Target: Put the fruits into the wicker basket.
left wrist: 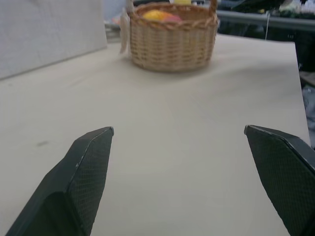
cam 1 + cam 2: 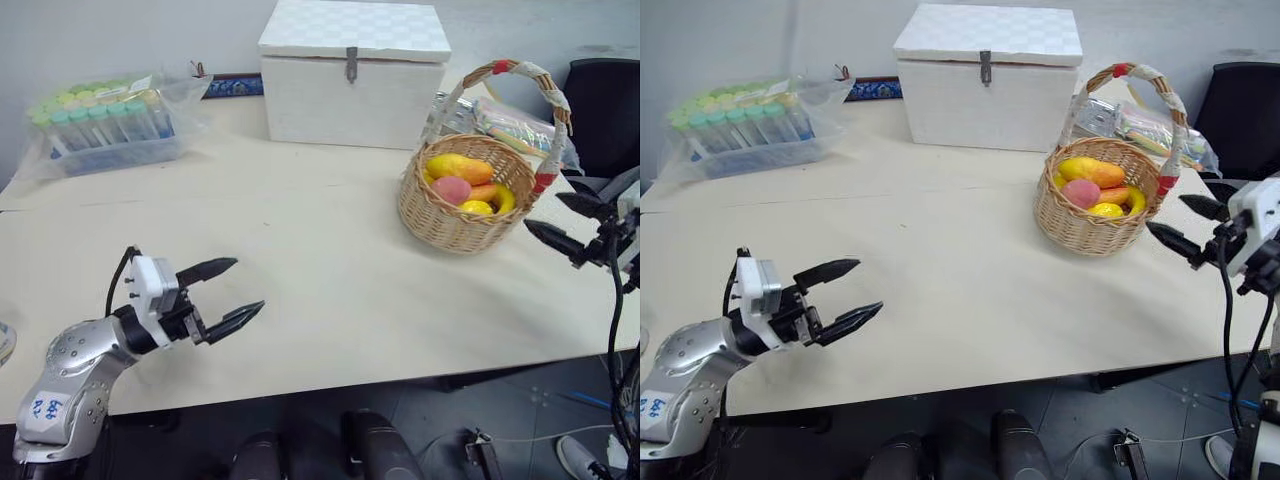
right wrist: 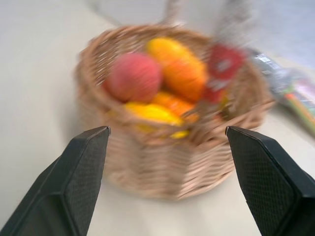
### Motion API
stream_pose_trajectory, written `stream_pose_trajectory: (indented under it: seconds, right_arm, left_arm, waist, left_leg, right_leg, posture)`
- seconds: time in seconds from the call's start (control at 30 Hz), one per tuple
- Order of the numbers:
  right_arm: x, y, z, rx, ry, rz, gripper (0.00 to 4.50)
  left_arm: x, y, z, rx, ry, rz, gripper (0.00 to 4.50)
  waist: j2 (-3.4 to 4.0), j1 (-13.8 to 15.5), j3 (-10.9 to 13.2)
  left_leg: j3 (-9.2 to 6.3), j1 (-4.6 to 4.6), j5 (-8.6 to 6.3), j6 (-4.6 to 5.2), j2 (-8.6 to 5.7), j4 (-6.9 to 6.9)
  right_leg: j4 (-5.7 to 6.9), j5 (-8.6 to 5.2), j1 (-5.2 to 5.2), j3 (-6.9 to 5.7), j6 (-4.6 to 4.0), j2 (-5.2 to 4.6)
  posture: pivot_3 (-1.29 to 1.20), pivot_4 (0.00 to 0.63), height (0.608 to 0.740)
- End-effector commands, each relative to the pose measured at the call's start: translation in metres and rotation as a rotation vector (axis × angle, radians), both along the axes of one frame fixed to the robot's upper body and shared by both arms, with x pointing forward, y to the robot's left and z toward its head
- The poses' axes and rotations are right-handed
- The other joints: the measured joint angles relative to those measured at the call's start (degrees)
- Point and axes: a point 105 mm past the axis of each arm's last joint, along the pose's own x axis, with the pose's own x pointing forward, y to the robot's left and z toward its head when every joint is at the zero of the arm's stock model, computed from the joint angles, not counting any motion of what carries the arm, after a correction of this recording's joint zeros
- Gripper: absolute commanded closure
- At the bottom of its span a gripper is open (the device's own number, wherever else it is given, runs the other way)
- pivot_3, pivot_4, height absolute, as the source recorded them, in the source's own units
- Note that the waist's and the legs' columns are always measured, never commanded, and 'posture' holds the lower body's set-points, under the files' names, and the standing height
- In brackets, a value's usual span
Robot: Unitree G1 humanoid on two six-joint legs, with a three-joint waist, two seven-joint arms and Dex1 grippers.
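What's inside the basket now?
In the basket: the peach, the mango and other yellow and orange fruit. Whatever lies beneath them is covered.

The peach (image 2: 451,190) and mango (image 2: 459,167) lie in the wicker basket (image 2: 440,222) — right of, and before, the lidded box (image 2: 352,88).
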Motion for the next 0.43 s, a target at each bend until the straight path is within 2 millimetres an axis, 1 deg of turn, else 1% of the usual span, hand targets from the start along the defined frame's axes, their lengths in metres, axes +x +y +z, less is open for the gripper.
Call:
stream_pose_trajectory:
  seconds: [0.03,0.1,0.13,0.2,0.37,0.43]
  right_arm:
    - [-0.020,0.039,-0.022,-0.129,0.004,0.242,0.45]
    - [-0.031,0.062,-0.040,-0.170,0.019,0.371,0.06]
    - [-0.035,0.079,-0.052,-0.171,0.003,0.444,0.02]
    - [-0.038,0.108,-0.066,-0.157,-0.048,0.546,0.02]
    - [-0.026,0.143,-0.078,-0.133,-0.125,0.612,0.02]
    - [-0.021,0.151,-0.079,-0.120,-0.144,0.618,0.02]
  left_arm:
    - [-0.012,0.012,-0.011,0.115,-0.014,0.017,0.00]
    - [-0.017,0.019,-0.025,0.176,0.011,0.033,0.00]
    - [-0.021,0.023,-0.035,0.232,0.012,0.044,0.00]
    - [-0.024,0.026,-0.044,0.303,-0.017,0.072,0.00]
    - [-0.019,0.021,-0.043,0.288,-0.071,0.115,0.00]
    - [-0.018,0.018,-0.042,0.276,-0.080,0.109,0.00]
  waist:
    - [0.00,0.1,0.0]
    - [-0.01,0.1,0.0]
    - [-0.01,0.1,0.0]
    - [-0.10,-0.1,0.0]
    - [-0.10,0.3,0.0]
    - [-0.10,0.4,0.0]
  left_leg:
    - [0.00,0.01,-0.01,0.00,0.00,-0.03]
    - [0.01,0.01,-0.02,0.03,-0.01,0.00]
    - [0.02,0.01,-0.18,0.30,-0.03,-0.01]
    - [0.03,0.06,-0.23,0.38,-0.02,-0.01]
    - [0.01,0.04,-0.24,0.41,-0.06,0.04]
    - [-0.01,0.02,-0.25,0.42,-0.07,0.11]
  right_leg:
    - [-0.04,0.00,0.02,-0.01,-0.01,0.00]
    - [-0.04,0.00,0.03,0.00,0.00,-0.02]
    - [-0.03,0.01,0.03,0.00,0.02,-0.04]
    - [-0.01,0.03,0.05,0.00,0.02,-0.04]
    - [0.06,0.03,0.04,-0.05,-0.01,-0.15]
    - [0.06,0.04,0.06,-0.09,-0.01,-0.20]
  posture:
    - [0.00,0.150,0.740]
    - [0.00,0.150,0.740]
    - [0.00,0.150,0.740]
    - [0.00,0.150,0.740]
    - [0.00,0.150,0.740]
    - [0.00,0.150,0.740]
